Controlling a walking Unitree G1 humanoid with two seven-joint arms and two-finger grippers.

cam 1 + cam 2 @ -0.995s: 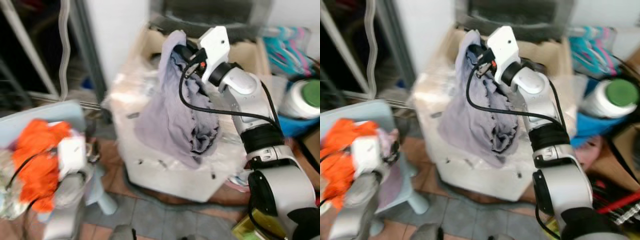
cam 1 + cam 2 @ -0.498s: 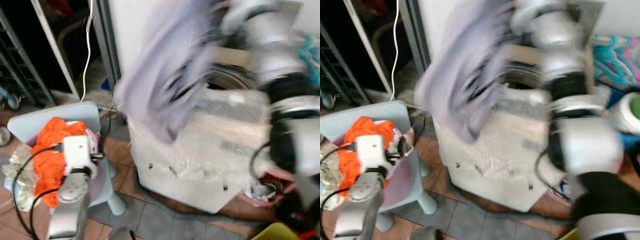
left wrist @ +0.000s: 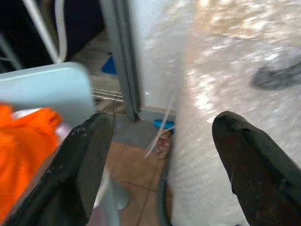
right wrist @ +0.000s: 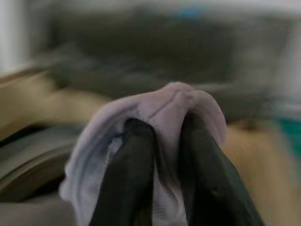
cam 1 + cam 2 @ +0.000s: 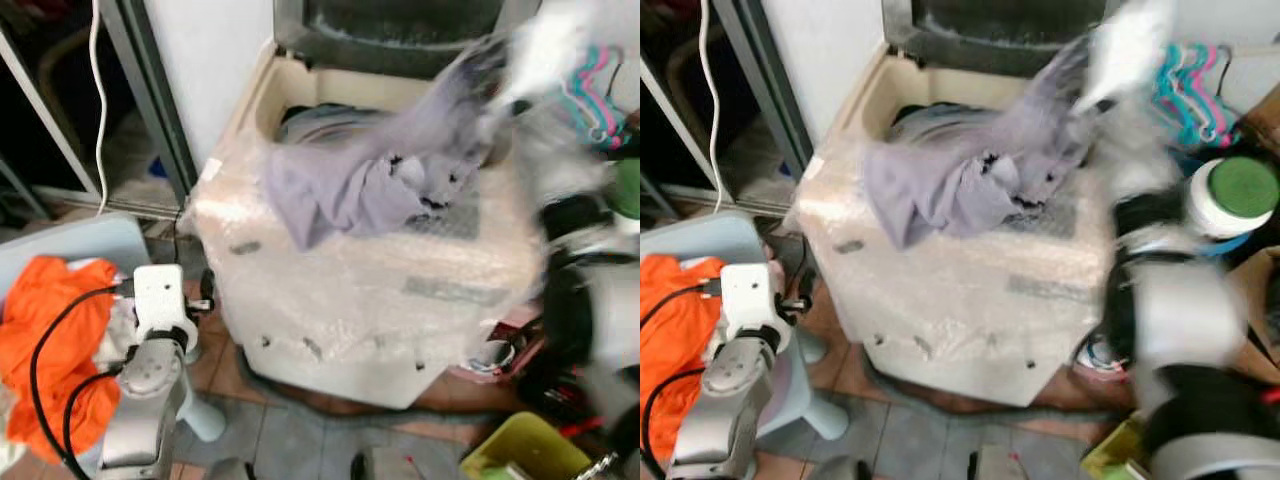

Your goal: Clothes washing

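Over the washer mouth: loading step, grey garment (image 5: 375,180) not yet in.

Right tool (image 4: 164,155) clenched on a fold of the grey cloth, black fingers (image 4: 124,179) pinching it; arm blurred in the head views. Garment draped across the plastic-wrapped washing machine (image 5: 380,290), one end trailing toward the open tub (image 5: 320,118), the rest spilling on the wrapped top. Left tool (image 3: 160,155) spread wide, holding nothing, low beside the washer near the pale blue chair (image 5: 70,245) with the orange clothing (image 5: 55,330). Next, by judgement: carry the pinch over the tub, release, then push the trailing part in before fetching the orange pile.
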